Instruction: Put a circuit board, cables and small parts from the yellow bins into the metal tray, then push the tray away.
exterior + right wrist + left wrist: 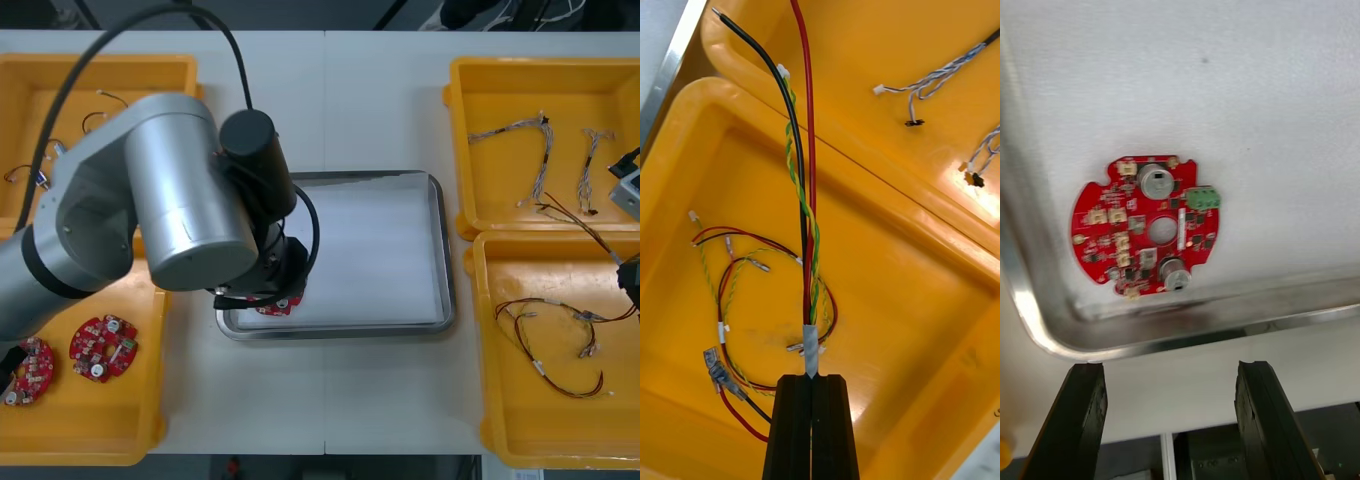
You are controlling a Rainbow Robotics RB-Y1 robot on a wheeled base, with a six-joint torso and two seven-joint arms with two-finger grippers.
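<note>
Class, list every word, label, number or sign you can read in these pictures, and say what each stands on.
None can be read.
Circuit board in the metal tray: any print is too small to read.
White band on the cables in the right claw: no text visible.

Watching remotely, I note light matte tabletop (380, 110) spanning front view side to side. I see thin straight seam (325, 100) running from far edge toward me, splitting top into two panels. Beyond far edge, narrow strip of dark floor (300, 12); clutter on it too dim for me to name. Past near edge, second dark floor strip (350, 468), small red spot (232, 465) on it, kind unclear. Left wrist view gives me same tabletop (1187, 364), pale, smooth.
</note>
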